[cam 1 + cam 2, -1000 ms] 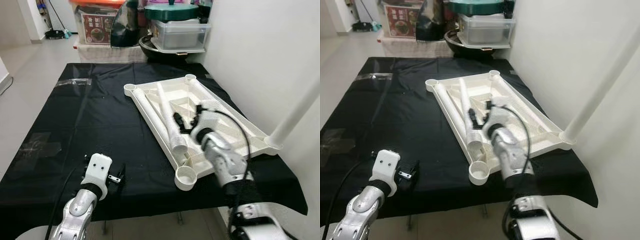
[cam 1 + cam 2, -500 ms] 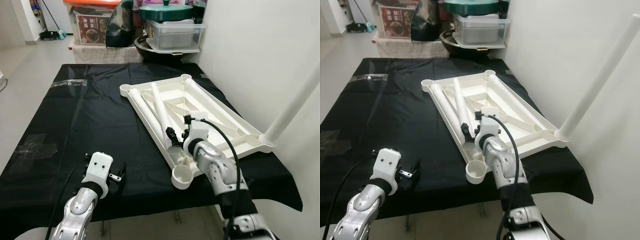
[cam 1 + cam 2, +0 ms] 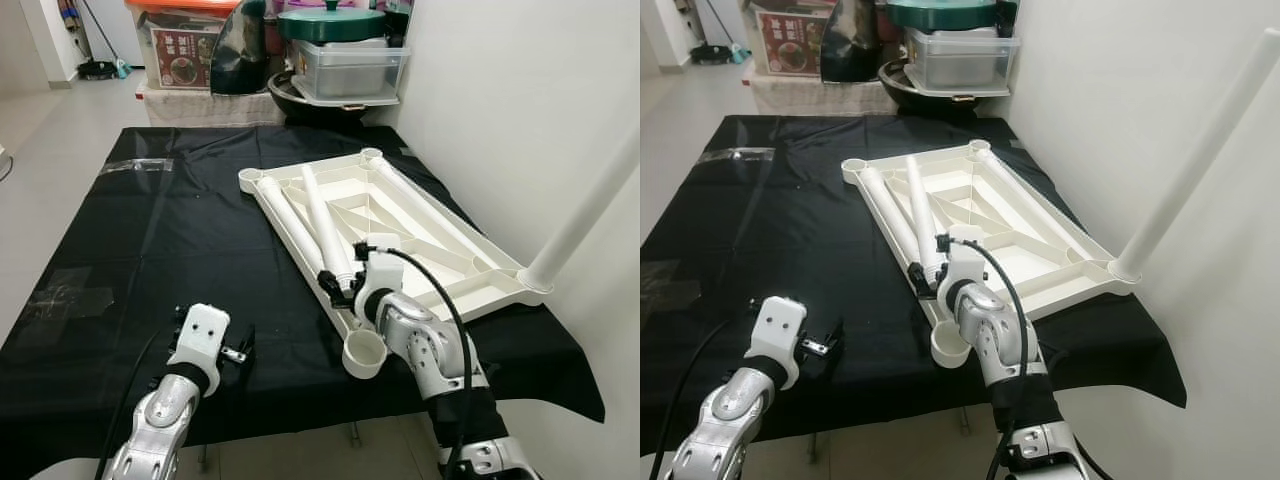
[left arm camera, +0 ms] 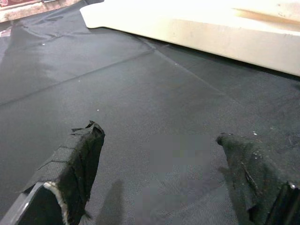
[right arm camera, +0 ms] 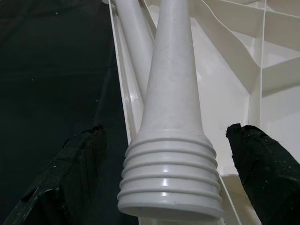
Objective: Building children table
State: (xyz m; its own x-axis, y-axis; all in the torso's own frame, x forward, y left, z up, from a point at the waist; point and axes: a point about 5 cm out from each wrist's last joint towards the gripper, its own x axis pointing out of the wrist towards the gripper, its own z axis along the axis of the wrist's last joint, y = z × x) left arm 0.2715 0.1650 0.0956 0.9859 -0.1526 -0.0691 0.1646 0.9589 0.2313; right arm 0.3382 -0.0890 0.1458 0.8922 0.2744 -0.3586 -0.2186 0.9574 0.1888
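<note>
A white plastic tabletop [image 3: 455, 262] lies upside down on the black-clothed table [image 3: 170, 230]. Three loose white legs lie on it: one along its left rim [image 3: 288, 222], one [image 3: 320, 220] beside it with a ribbed threaded end [image 5: 171, 187], and one along its right rim. A fourth leg [image 3: 590, 205] stands upright in the right corner socket. The front corner socket [image 3: 365, 353] is empty. My right gripper [image 3: 345, 281] is open, its fingers [image 5: 70, 178] on either side of the threaded end with gaps on both sides. My left gripper [image 3: 240, 350] hovers open over bare cloth, its fingertips [image 4: 75, 164] apart.
Storage boxes, a dark wok and a lidded green pot [image 3: 335, 25] are stacked behind the table's far edge. A white wall [image 3: 520, 90] runs close along the right. Clear tape patches [image 3: 70, 295] lie on the cloth at left. Grey floor [image 3: 50, 140] lies to the left.
My right gripper has drawn back along the loose leg toward me and now straddles its threaded end. The camera view shifted slightly. My left arm has stayed put.
</note>
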